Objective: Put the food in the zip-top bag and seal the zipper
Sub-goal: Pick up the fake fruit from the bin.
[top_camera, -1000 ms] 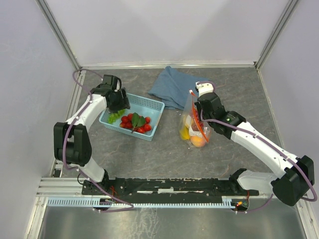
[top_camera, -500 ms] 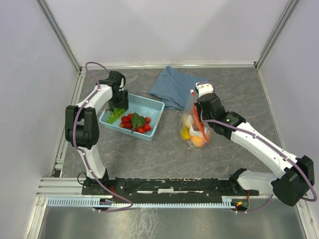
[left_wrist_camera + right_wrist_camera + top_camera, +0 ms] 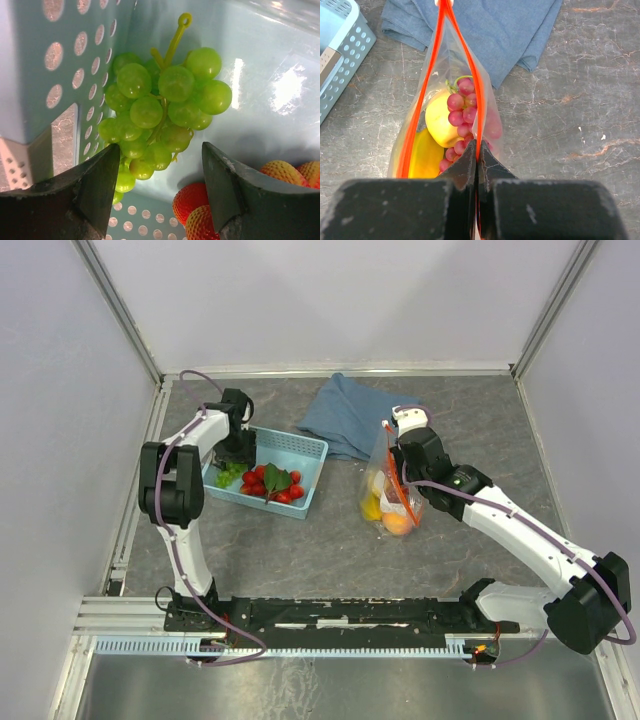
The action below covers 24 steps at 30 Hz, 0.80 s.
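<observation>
The clear zip-top bag (image 3: 392,495) stands on the table, its mouth open. In the right wrist view the bag (image 3: 492,125) holds dark red grapes (image 3: 462,112), a yellow apple (image 3: 439,125) and a banana (image 3: 424,159). My right gripper (image 3: 478,150) is shut on the bag's red-orange zipper (image 3: 476,85) and holds it up (image 3: 404,455). My left gripper (image 3: 238,450) is inside the left end of the light blue basket (image 3: 318,465). It is open (image 3: 161,170), its fingers on either side of the lower part of a green grape bunch (image 3: 162,107), above red strawberries (image 3: 197,207).
The basket also holds strawberries and a green leaf (image 3: 275,483). A folded blue cloth (image 3: 345,415) lies behind the bag and shows in the right wrist view (image 3: 495,30). The basket's perforated wall (image 3: 75,55) is close on the left gripper's left.
My left arm has folded in towards the basket and its gripper has settled over the green grapes. The right arm and the bag have not moved.
</observation>
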### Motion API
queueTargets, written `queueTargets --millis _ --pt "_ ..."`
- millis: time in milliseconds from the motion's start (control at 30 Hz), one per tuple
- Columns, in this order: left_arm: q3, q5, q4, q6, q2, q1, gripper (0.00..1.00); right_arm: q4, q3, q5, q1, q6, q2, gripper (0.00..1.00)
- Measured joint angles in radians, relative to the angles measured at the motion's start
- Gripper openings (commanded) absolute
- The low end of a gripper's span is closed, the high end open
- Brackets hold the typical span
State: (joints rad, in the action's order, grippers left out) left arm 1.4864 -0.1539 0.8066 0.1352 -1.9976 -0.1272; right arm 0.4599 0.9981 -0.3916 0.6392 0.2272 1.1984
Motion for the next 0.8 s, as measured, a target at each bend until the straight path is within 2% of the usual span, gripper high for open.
queueTargets --millis 300,533,800 --pt "0.003 0.006 -0.002 -0.018 0.008 0.003 0.74 -0.005 -0.006 0.018 0.000 0.002 -0.002 0.02" --pt "0.013 -0.012 -0.016 -0.067 0.031 0.003 0.80 -0.011 -0.013 0.026 0.000 0.003 -0.008 0.02" --pt "0.031 -0.020 -0.030 -0.141 0.013 -0.002 0.81 -0.012 -0.014 0.034 0.000 0.003 -0.008 0.02"
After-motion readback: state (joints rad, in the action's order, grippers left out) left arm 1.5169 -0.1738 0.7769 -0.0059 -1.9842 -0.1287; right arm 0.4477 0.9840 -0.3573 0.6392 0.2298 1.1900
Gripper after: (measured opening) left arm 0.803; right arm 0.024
